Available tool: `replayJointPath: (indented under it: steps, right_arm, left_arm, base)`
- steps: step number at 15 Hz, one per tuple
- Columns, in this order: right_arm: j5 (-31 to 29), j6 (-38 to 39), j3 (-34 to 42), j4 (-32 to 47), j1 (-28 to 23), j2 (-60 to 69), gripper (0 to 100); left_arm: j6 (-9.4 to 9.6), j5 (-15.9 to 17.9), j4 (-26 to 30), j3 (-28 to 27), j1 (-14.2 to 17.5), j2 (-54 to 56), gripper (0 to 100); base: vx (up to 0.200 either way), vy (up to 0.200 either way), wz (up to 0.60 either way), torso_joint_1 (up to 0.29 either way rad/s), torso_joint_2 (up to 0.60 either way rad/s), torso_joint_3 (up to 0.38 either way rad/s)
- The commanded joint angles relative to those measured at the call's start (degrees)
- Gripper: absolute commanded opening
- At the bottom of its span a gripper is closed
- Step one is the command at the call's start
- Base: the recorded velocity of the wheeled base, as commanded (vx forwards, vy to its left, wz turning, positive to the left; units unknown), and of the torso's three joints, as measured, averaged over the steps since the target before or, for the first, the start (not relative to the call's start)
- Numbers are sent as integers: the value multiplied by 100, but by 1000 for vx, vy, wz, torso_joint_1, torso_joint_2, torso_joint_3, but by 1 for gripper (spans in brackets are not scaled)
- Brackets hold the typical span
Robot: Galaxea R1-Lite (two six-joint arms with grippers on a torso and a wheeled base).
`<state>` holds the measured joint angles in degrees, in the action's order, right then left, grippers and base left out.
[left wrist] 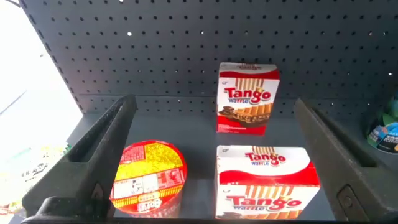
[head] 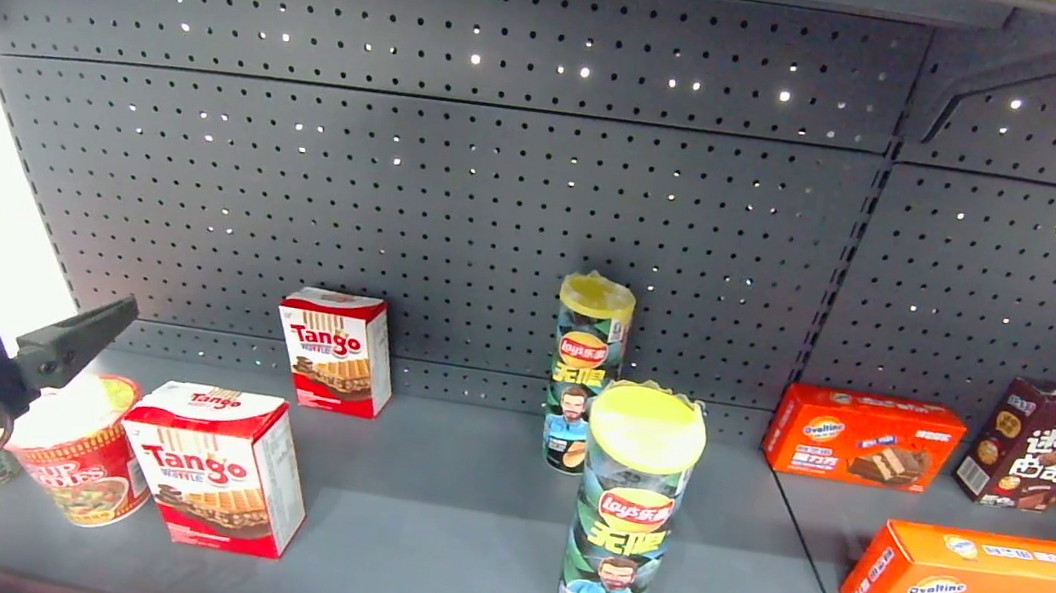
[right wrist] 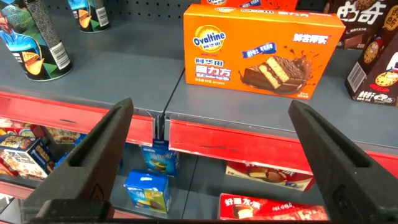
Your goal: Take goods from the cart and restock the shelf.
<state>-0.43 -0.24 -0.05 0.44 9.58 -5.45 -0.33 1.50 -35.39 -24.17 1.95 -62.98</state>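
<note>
Left wrist view: left tool [left wrist: 214, 104] released, empty, cup noodles [left wrist: 148, 177] close ahead between its fingers; right tool [right wrist: 211, 107] likewise released.

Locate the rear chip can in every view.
Head view: rear chip can upright, mid-shelf, at the back.
Left wrist view: can cut by the edge, beyond the rear wafer box.
Right wrist view: its base behind the front chip can.
Shared landmark: grey shelf deck.
</note>
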Motion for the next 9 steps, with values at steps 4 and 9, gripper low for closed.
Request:
replayJointPath:
  steps: [4,9]
  right_arm:
    - [-1,-2,-4,0,0,-9,100]
    - [8,-2,-4,0,0,-9,100]
  left_arm:
    - [42,8,-21,-246,-177,-470,100]
    - [349,26,-12,-553,-960,-830,100]
  base:
    - [0,0,0,0,0,0]
    - [0,0,0,0,0,0]
